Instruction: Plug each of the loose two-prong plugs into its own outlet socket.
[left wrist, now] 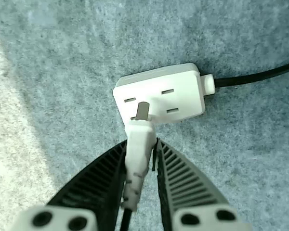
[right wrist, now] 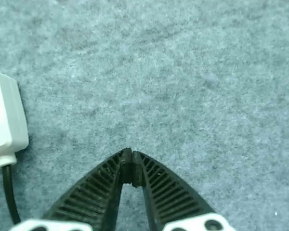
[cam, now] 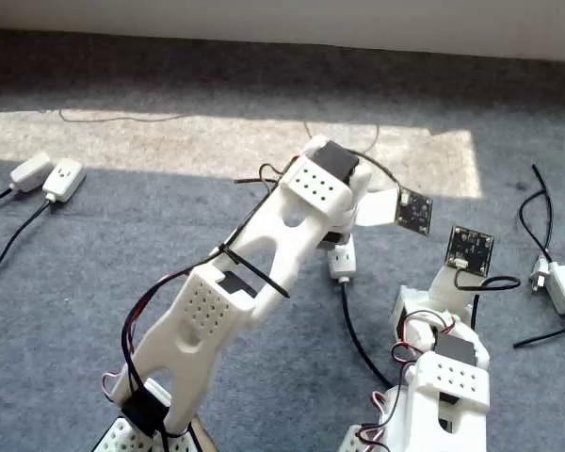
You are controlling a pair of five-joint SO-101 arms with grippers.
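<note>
Plug: the white 2-prong plug (left wrist: 140, 139) is clamped between the left gripper's (left wrist: 141, 143) black ribbed fingers (left wrist: 183, 178), with its thin cord trailing back between them.
Prongs: the metal end points at the slotted face of the white rectangular outlet block (left wrist: 159, 94), close to 1 of the 4 slots. The plug body stands off the face, and whether the tip touches it cannot be told.
Outlet block: it lies flat on the grey carpet (left wrist: 241, 183), and a black cord (left wrist: 260, 76) leaves 1 short end.
High view: the same block (cam: 341, 260) sits under the tip of the outstretched left arm (cam: 264, 254), its black cord curving toward the arm bases.
Right gripper (right wrist: 132, 168): its black ribbed fingers (right wrist: 164, 192) are pressed together on nothing, low over the carpet.
Near it: a white boxy block with a black cord (right wrist: 5, 115) lies off to 1 side.
Right arm (cam: 447, 377): folded close to its base.
Far left: 2 white corded pieces (cam: 47, 176) lie side by side.
Far right: a white piece on a black cord (cam: 560, 285) lies on the carpet.
</note>
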